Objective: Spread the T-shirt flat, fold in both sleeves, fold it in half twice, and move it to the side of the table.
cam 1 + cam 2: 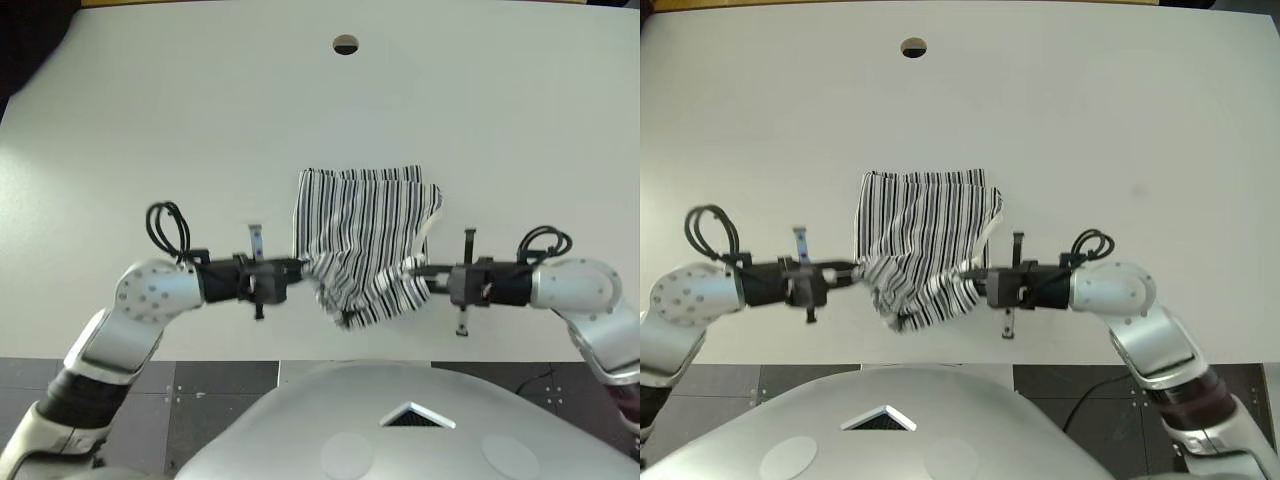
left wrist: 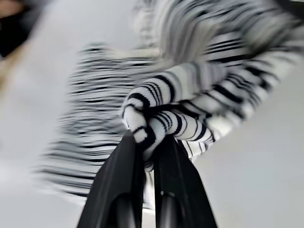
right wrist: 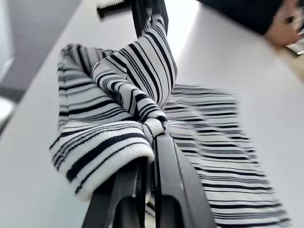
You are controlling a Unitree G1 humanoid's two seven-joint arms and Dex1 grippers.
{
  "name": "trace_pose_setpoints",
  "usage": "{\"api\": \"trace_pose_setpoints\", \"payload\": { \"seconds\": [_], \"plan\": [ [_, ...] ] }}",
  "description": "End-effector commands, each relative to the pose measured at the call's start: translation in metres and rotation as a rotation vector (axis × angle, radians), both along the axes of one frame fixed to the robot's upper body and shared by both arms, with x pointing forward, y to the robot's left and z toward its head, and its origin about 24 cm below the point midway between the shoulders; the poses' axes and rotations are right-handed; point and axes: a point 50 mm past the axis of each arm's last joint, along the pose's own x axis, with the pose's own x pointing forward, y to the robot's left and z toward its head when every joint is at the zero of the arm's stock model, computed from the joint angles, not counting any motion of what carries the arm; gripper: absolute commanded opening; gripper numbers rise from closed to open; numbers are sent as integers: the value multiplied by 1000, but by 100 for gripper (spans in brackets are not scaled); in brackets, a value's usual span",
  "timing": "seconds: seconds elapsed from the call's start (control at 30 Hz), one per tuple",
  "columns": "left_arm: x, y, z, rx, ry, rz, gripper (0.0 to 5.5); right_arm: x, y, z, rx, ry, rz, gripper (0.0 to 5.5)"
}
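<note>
The black-and-white striped T-shirt lies partly folded on the white table, near the middle of its front edge — the far part rests flat, while the near part is lifted and bunched above the surface. The left gripper has its jaws closed tight on a wad of striped cloth at the shirt's near left corner. The right gripper is pinched closed on a ribbed band at the near right corner. A round cable hole sits by the table's far edge.
</note>
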Motion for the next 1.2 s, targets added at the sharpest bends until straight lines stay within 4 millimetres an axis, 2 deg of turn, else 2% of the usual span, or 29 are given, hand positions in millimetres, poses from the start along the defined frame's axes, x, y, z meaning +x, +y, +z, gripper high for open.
{"api": "trace_pose_setpoints", "payload": {
  "seconds": [0.03, 0.37, 0.4, 0.43, 0.6, 0.7, 0.83, 0.97, 1.07, 1.13, 1.2],
  "plan": [
    [24, 0, 8, -44, -2, 144, 10, 23, -5, -5, -7, 16, -122, 10],
    [73, 4, -14, -63, 155, 474, 10, 76, -11, -25, 17, 204, -380, 10],
    [76, 4, -18, -62, 173, 499, 10, 81, -11, -26, 33, 230, -407, 33],
    [78, 4, -21, -63, 187, 521, 46, 85, -11, -26, 44, 250, -427, 51],
    [89, 3, -29, -93, 216, 603, 119, 94, -15, -29, 76, 322, -499, 142],
    [96, 4, -34, -106, 206, 663, 123, 99, -20, -31, 90, 349, -561, 199],
    [107, 11, -31, -174, 171, 768, 123, 108, -31, -37, 96, 402, -680, 199],
    [114, 26, -26, -221, 119, 869, 123, 117, -42, -33, 142, 391, -790, 199],
    [114, 34, -18, -291, 43, 880, 123, 125, -49, -28, 172, 334, -866, 199],
    [109, 35, -13, -367, -20, 864, 123, 126, -43, -16, 186, 173, -854, 169],
    [99, 34, -16, -498, -44, 868, 96, 122, -24, -5, 191, -19, -797, 126]
  ]
}}
